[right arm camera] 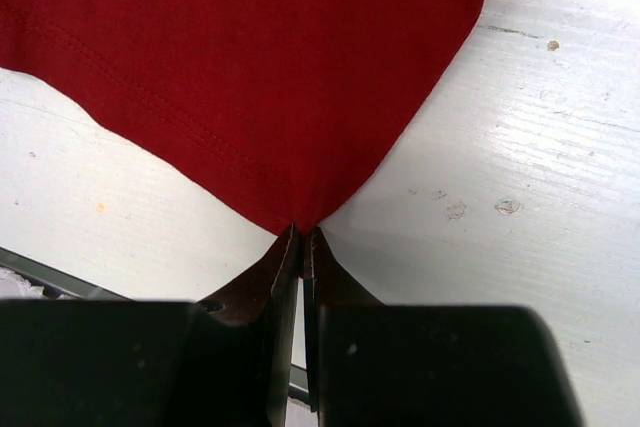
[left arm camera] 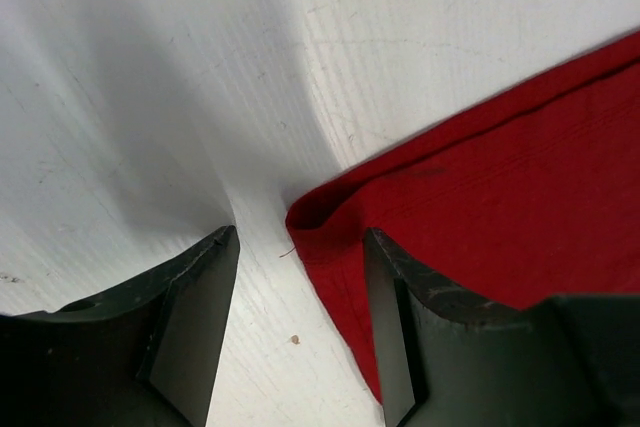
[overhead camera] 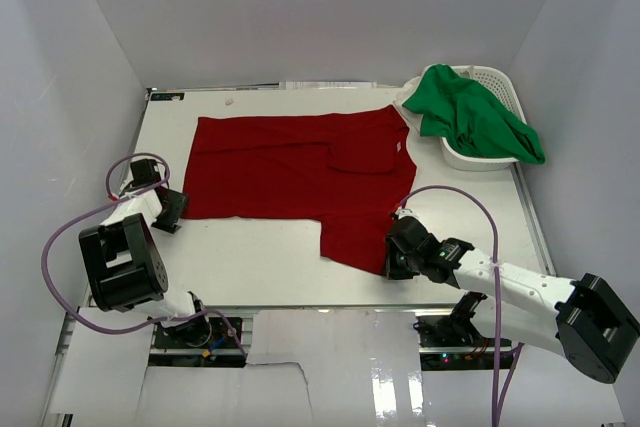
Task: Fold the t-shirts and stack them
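Table (overhead camera: 250, 257): white, scuffed; both arm bases at near edge.
Red t-shirt (overhead camera: 290, 172): lies flat across table centre, spread wide L to R. Near hem is stepped, w/ R part reaching closer to near edge than L part. A smaller flap of cloth is folded over far-R area.
Green t-shirt (overhead camera: 470, 112): crumpled, lying in & over basket (overhead camera: 497, 74) at far-R corner of table; one end spills over basket's R side. Just beside red t-shirt's far-R corner; touching or not, can't tell.
Left gripper (overhead camera: 172, 209): low at red t-shirt's near-L corner. Wrist view: jaws spread, rolled corner of cloth (left arm camera: 500, 207) sits in gap (left arm camera: 298, 247); one finger (left arm camera: 395, 327) over cloth, other over bare table. Not pinching.
Right gripper (overhead camera: 397, 247): at red t-shirt's near-R corner, close to table edge. Wrist view: jaws pressed together (right arm camera: 302, 242), pinching tip of cloth corner; cloth (right arm camera: 250, 57) fans out wide from pinch.
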You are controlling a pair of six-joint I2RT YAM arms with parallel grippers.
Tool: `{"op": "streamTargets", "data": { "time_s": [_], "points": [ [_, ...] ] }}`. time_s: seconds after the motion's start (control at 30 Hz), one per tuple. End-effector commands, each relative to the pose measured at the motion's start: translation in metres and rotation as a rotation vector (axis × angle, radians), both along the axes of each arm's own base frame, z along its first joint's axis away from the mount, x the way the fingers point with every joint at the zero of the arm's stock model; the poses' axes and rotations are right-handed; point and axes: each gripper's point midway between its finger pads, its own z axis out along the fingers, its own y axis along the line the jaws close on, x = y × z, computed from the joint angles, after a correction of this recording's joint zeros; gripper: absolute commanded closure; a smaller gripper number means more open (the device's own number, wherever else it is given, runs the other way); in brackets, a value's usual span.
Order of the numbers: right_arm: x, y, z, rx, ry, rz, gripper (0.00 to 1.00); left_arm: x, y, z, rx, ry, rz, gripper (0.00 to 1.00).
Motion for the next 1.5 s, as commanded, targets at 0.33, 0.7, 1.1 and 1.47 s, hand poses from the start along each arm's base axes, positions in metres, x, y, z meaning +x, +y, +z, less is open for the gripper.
{"op": "streamTargets", "data": {
  "time_s": [0.33,0.7,1.1,1.47],
  "points": [
    [0.003,0.002,0.007,0.008,-0.022,0.002,0.92,0.016,0.002,-0.001,-0.013,-0.038,-0.012,0.55],
    [0.002,0.001,0.007,0.006,-0.024,0.002,0.92,0.015,-0.008,-0.011,-0.062,-0.031,-0.044,0.85],
    [0.015,0.006,0.062,0.029,-0.098,0.005,0.92,0.014,-0.011,0.015,-0.042,-0.090,-0.078,1.00],
    [0.034,0.026,0.112,0.033,-0.158,0.080,0.92,0.018,-0.012,0.031,-0.039,-0.119,-0.103,1.00]
  ]
}}
